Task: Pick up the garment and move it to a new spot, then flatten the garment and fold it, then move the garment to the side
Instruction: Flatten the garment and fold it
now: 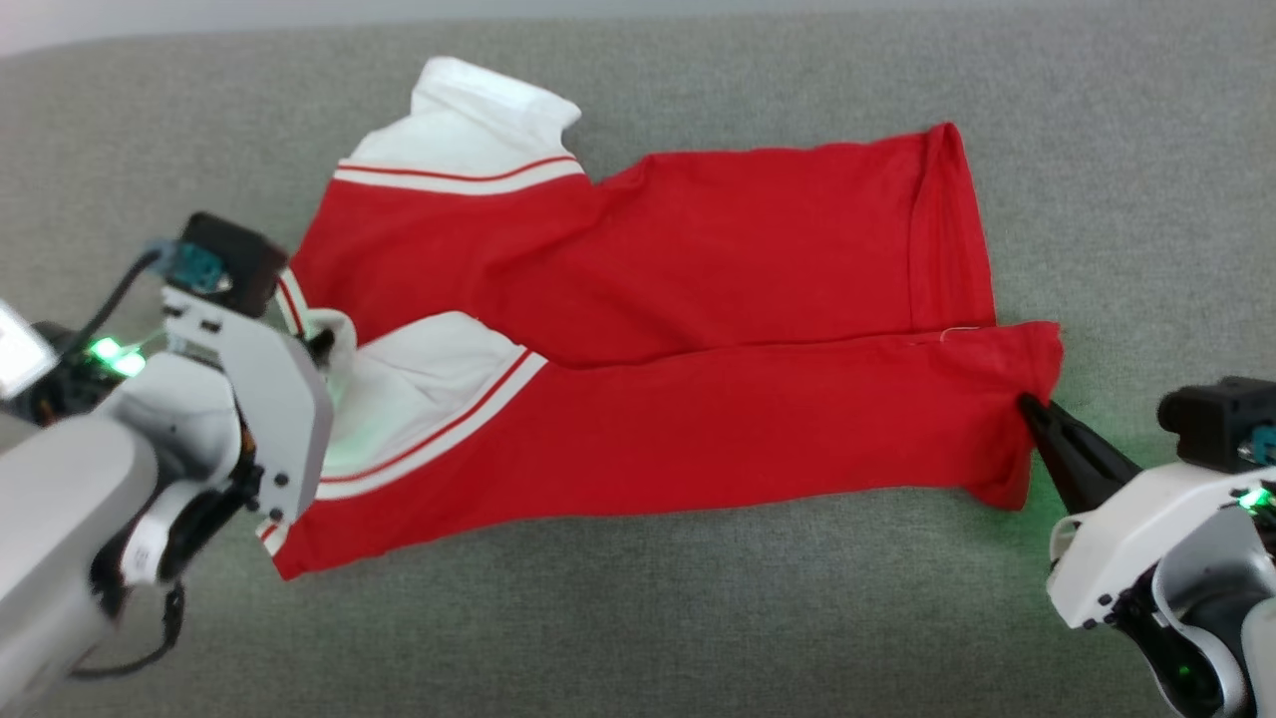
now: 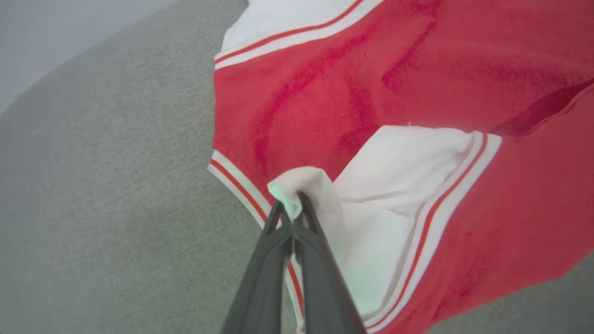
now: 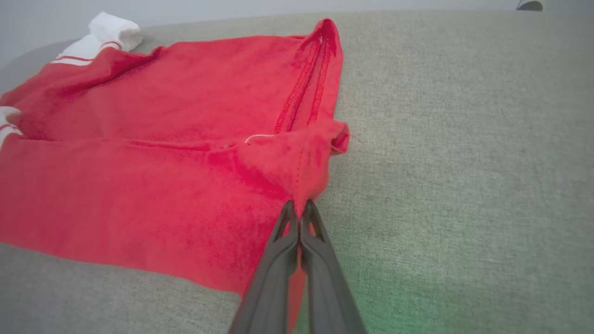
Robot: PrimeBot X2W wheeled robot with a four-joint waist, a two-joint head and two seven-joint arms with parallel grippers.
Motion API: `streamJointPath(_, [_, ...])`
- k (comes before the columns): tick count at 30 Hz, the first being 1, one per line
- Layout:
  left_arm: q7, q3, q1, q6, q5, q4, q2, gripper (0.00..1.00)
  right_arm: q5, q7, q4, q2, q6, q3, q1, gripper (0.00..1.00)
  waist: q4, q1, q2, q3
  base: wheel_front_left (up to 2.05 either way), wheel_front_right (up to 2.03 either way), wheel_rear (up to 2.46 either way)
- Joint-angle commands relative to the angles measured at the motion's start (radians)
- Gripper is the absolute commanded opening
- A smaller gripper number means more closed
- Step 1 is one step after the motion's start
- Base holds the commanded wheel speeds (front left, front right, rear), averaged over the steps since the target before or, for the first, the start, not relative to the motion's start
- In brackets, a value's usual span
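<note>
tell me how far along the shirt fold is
Done: the garment lies spread on the grey surface. In hand: left gripper pinches the white sleeve, right gripper pinches the red hem corner, near edge looks folded over. Left: finishing the fold, moving it aside.

I can read no text, label, brand, number or sign on any of my feeds. The garment [image 1: 698, 299] carries only plain stripes, no lettering that I can make out. A small pale panel [image 1: 18, 359] at the head view's left edge is washed out, so I can't read it.
</note>
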Motion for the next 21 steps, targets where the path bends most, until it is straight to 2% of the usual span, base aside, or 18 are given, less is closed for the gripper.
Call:
streamJointPath(1, [0.011, -0.001, -0.017, -0.015, -0.013, 0.026, -0.013, 0.00, 0.005, 0.003, 0.004, 0.003, -0.001, 0.005, -0.015, 0.00, -0.009, 0.0000, 0.0000, 0.020, 0.00, 0.00, 0.00])
streamJointPath(5, [0.047, -0.011, -0.036, -0.057, -0.042, 0.115, -0.061, 0.01, 0.015, 0.026, 0.018, -0.001, -0.001, 0.014, -0.037, 0.00, -0.008, 0.0000, 0.0000, 0.035, 0.00, 0.00, 0.00])
streamJointPath(6, [0.053, -0.012, -0.040, -0.060, -0.046, 0.132, -0.067, 0.05, 0.014, 0.033, 0.022, -0.003, -0.001, 0.014, -0.040, 0.00, -0.007, 0.0000, 0.0000, 0.037, 0.00, 0.00, 0.00])
streamJointPath(9, [0.066, -0.014, -0.043, -0.069, -0.062, 0.167, -0.083, 0.45, 0.017, 0.048, 0.032, -0.005, -0.001, 0.011, -0.040, 0.00, -0.001, 0.0000, 0.0000, 0.034, 0.00, 0.00, 0.00])
streamJointPath(10, [0.070, -0.012, -0.043, -0.073, -0.069, 0.173, -0.086, 0.45, 0.019, 0.053, 0.034, -0.006, -0.001, 0.012, -0.039, 0.01, 0.001, 0.0000, 0.0000, 0.031, 0.00, 0.00, 0.00])
streamJointPath(11, [0.075, -0.007, -0.039, -0.070, -0.084, 0.180, -0.090, 0.67, 0.022, 0.059, 0.037, -0.006, -0.001, 0.011, -0.038, 0.13, 0.004, 0.0000, 0.0000, 0.026, 0.00, 0.00, 0.00])
streamJointPath(12, [0.082, -0.011, -0.035, -0.068, -0.084, 0.183, -0.087, 0.90, 0.024, 0.067, 0.039, -0.008, -0.001, 0.015, -0.036, 0.30, 0.007, 0.0000, 0.0000, 0.020, 0.00, 0.00, 0.00])
streamJointPath(13, [0.083, -0.014, -0.036, -0.066, -0.076, 0.186, -0.084, 1.00, 0.024, 0.072, 0.040, -0.010, -0.001, 0.016, -0.035, 0.51, 0.010, 0.0000, 0.0000, 0.012, 0.00, 0.00, 0.00])
streamJointPath(14, [0.079, -0.011, -0.037, -0.065, -0.078, 0.184, -0.083, 1.00, 0.028, 0.082, 0.041, -0.009, -0.001, 0.018, -0.033, 1.00, 0.013, 0.0000, 0.0000, 0.005, 0.00, 0.00, 0.00])
streamJointPath(21, [0.009, 0.011, 0.006, -0.046, -0.082, 0.148, -0.064, 1.00, 0.031, 0.080, 0.016, -0.035, -0.001, 0.016, -0.013, 1.00, 0.040, 0.0000, 0.0000, -0.071, 0.00, 0.00, 0.00])
